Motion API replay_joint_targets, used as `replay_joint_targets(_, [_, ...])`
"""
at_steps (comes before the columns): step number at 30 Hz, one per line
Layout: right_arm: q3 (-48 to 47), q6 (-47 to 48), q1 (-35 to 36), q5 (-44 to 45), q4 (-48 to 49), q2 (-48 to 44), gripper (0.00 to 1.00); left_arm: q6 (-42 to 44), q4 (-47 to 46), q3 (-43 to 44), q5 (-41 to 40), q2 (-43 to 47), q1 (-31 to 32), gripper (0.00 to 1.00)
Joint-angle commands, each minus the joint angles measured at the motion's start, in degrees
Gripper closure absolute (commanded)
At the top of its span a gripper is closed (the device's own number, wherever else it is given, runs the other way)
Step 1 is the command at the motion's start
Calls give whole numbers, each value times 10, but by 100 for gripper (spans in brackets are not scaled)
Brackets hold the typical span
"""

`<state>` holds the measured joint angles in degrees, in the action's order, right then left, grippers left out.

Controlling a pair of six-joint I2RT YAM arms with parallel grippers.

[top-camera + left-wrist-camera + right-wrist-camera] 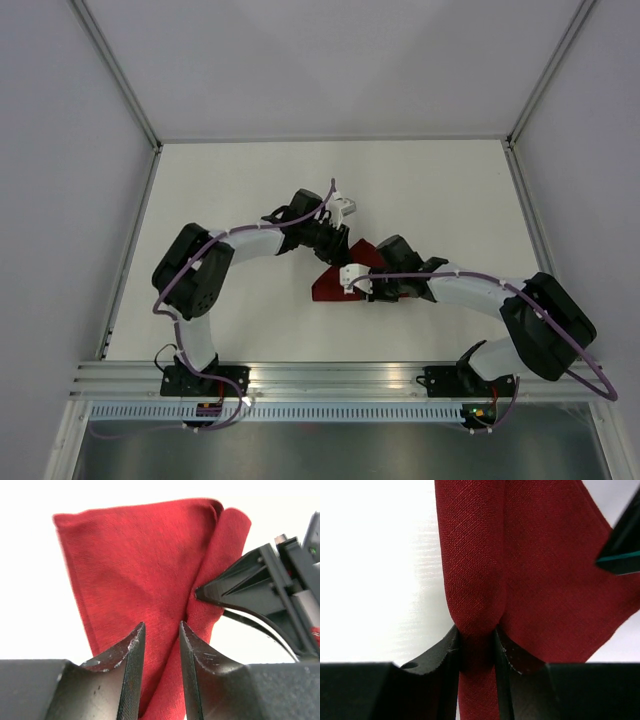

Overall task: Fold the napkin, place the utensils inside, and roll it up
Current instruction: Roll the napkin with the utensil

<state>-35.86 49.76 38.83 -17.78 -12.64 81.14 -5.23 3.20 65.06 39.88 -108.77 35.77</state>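
Maroon cloth work: pinching a bunched fold of the napkin (520,570) tight between the fingers of the right end effector (476,639); hovering over another crease with the left end effector (161,630), fingers partly apart, nothing between them; lying folded between both, at the middle of the white counter (450,190).

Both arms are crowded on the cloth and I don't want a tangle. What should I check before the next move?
1. Right gripper pinching a fold of the napkin: ok.
2. Left gripper hold: cloth lies below its jaws; they are empty.
3. Napkin doubled over: ok.
4. Utensil in sight: not ok, no view shows it.
5. Room between the two grippers: not ok, they crowd close together.
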Motion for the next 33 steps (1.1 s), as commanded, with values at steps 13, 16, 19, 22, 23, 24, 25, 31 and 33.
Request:
replay_joint_targets(13, [-212,104,-106,-169,-311,209,87,-62,-331,-294,-294,325,4,62])
replay_joint_targets(16, [-268,126,-130,-189,-382,266,87,-55,-355,-335,-339,376,18,61])
replay_joint_targets(19, [-325,140,-146,-197,-428,323,87,-23,-343,-352,-362,405,50,60])
replay_joint_targets(22, [-369,138,-155,-201,-448,364,87,50,-292,-333,-394,396,94,60])
replay_joint_targets(23, [-386,134,-156,-201,-453,371,87,101,-277,-327,-421,377,125,60])
replay_joint_targets(24, [-393,131,-159,-200,-455,385,87,122,-267,-312,-438,365,142,60])
replay_joint_targets(25, [-406,124,-159,-199,-459,393,86,141,-248,-304,-459,351,174,60])
replay_joint_targets(31, [-433,112,-161,-197,-468,428,85,236,-211,-245,-499,237,260,58])
replay_joint_targets(33, [-435,109,-161,-192,-467,435,85,263,-203,-224,-499,198,273,57])
